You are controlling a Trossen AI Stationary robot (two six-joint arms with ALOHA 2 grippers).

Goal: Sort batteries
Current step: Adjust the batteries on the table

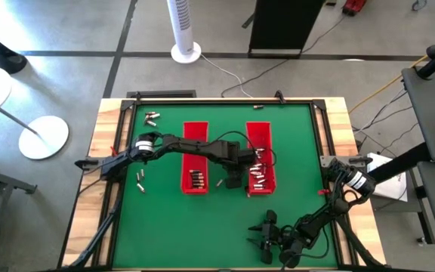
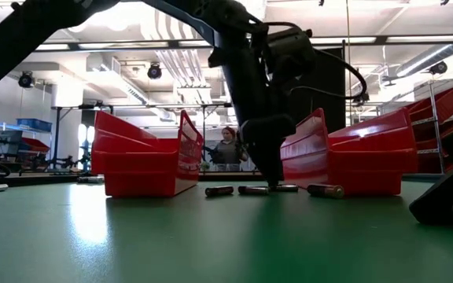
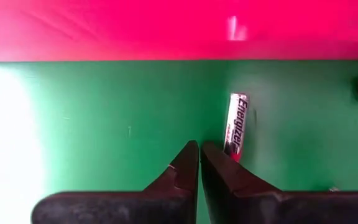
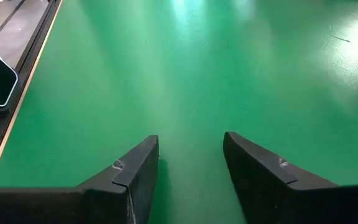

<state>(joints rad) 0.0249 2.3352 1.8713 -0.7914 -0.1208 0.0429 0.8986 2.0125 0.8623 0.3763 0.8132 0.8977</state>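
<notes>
Sorting is judged partly done: loose batteries (image 1: 151, 117) are seen far left of the left gripper (image 1: 236, 180), with more at (image 1: 140, 178); a row is already laid in the left tray (image 1: 195, 136), and a heap in the right tray (image 1: 260, 134) just beside the gripper. The left gripper is clenched on nothing, tips down on the mat (image 1: 293, 143) between the trays, one battery (image 3: 235, 124) lying just beside a fingertip (image 3: 214, 163). The right gripper (image 4: 190, 163) is parked near the mat's front edge, parted and empty.

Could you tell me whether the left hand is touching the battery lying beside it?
Cannot tell: in the left wrist view the battery overlaps the shut left hand.
</notes>
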